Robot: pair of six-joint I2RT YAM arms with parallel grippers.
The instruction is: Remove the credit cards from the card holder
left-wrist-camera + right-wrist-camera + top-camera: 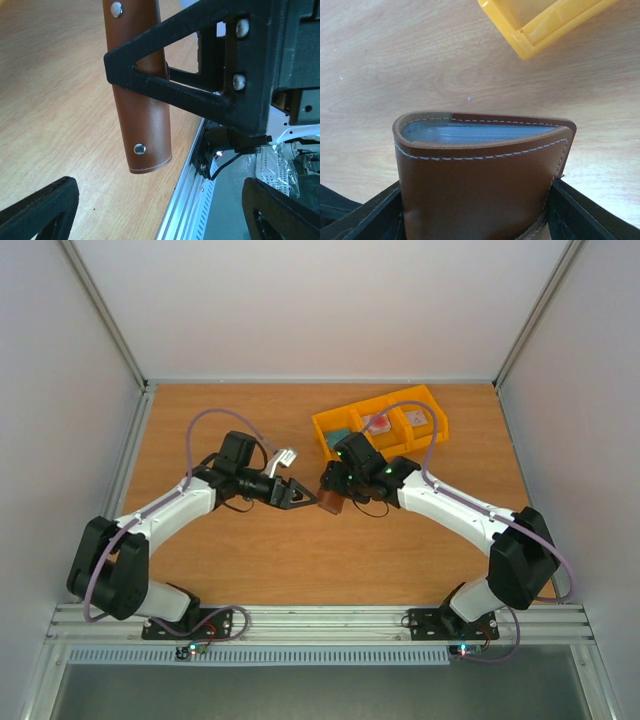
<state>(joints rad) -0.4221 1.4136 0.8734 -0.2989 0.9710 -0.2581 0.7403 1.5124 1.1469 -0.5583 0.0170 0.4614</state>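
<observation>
Just on the near side of the yellow bin (425,400), the right gripper (479,220) is clamped on the folded brown card holder (480,175), and the left gripper (303,497) hovers beside it with jaws apart; one pale, red-spotted card (378,424) apparently lies in the bin, though whether more remain inside is unclear.

The left arm (165,512) and right arm (455,508) are built of white link shells joined by black joint housings. A lilac cable (215,411) is routed along each arm. Black base plates (195,624) are bolted on. Green lights (385,472) are lit on the right wrist. The left gripper (304,498) and right gripper (329,495) are black, with triangular open-frame fingers (190,100) fixed by silver screws (239,81).
</observation>
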